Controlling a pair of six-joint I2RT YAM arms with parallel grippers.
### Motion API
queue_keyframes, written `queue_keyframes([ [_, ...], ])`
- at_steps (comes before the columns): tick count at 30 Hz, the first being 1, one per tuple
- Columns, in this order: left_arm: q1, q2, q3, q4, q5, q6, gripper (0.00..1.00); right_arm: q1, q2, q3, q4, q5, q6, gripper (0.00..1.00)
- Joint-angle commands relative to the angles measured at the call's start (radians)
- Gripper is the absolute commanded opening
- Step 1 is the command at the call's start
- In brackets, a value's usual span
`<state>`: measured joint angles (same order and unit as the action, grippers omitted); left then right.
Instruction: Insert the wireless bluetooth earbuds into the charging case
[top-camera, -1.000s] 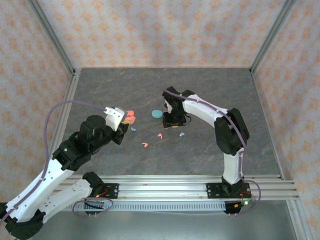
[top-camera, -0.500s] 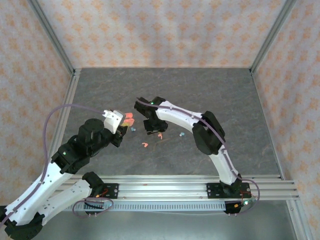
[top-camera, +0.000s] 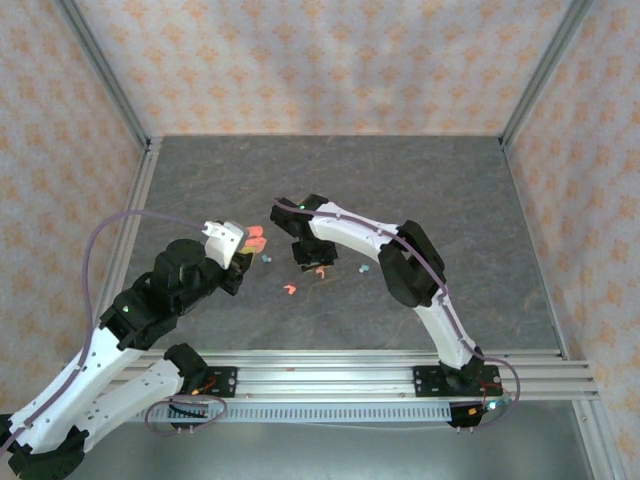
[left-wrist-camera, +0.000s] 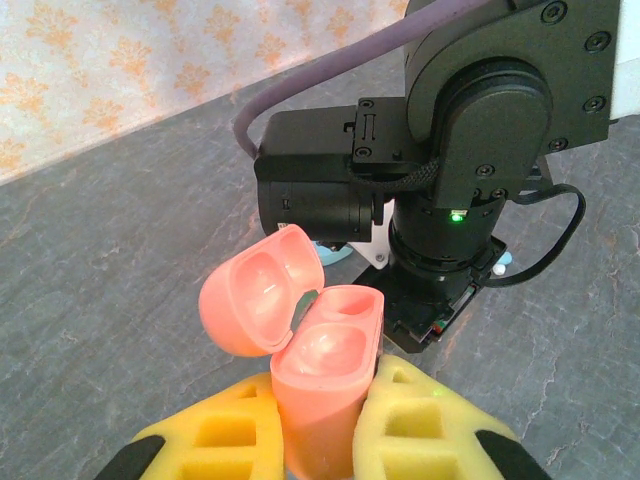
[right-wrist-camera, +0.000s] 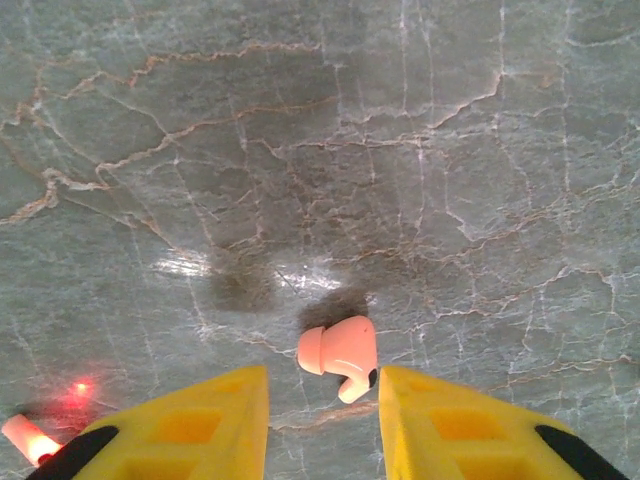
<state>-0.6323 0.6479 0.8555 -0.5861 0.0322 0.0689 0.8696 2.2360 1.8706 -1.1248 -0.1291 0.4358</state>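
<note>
The salmon-pink charging case (left-wrist-camera: 320, 375) stands upright with its lid flipped open and both wells empty, and my left gripper (left-wrist-camera: 325, 405) is shut on its body. In the top view this case (top-camera: 255, 239) hangs left of centre above the table. My right gripper (right-wrist-camera: 322, 385) is open and points down at the table, with a pink earbud (right-wrist-camera: 338, 352) lying between its fingertips, a small gap on each side. A second pink earbud (right-wrist-camera: 24, 437) lies at the lower left of that view. From above, the right gripper (top-camera: 305, 258) sits just right of the case, beside both pink earbuds (top-camera: 321, 271) (top-camera: 289, 290).
Two teal earbuds (top-camera: 266, 259) (top-camera: 363, 269) lie on the dark marbled table (top-camera: 450, 200). A sliver of a teal case (left-wrist-camera: 336, 243) shows behind the pink lid. The right arm's black wrist (left-wrist-camera: 440, 150) stands close behind the held case. Patterned walls enclose three sides.
The right arm has swung left from beside the teal case to over the pink earbuds, and its jaws have narrowed a little. The left arm has kept the open pink case nearly still.
</note>
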Motion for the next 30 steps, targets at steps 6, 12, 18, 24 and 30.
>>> queue_keyframes([
  [6,0.005,0.028,0.012,0.003,-0.005,0.016,0.0,-0.012,0.01,-0.07,0.02,0.01,0.021,0.32],
  [12,0.005,0.027,0.011,0.003,0.004,0.013,0.0,-0.021,0.002,-0.122,0.054,0.004,0.017,0.31],
  [18,0.005,0.02,0.014,-0.006,0.006,0.007,0.0,-0.043,-0.058,-0.199,0.144,-0.081,-0.003,0.22],
  [24,0.006,0.016,0.016,-0.008,0.007,0.003,0.0,-0.096,-0.222,-0.447,0.459,-0.348,0.034,0.18],
  [30,0.005,0.031,0.016,0.012,0.023,-0.004,0.0,-0.142,-0.3,-0.69,0.828,-0.558,0.116,0.14],
])
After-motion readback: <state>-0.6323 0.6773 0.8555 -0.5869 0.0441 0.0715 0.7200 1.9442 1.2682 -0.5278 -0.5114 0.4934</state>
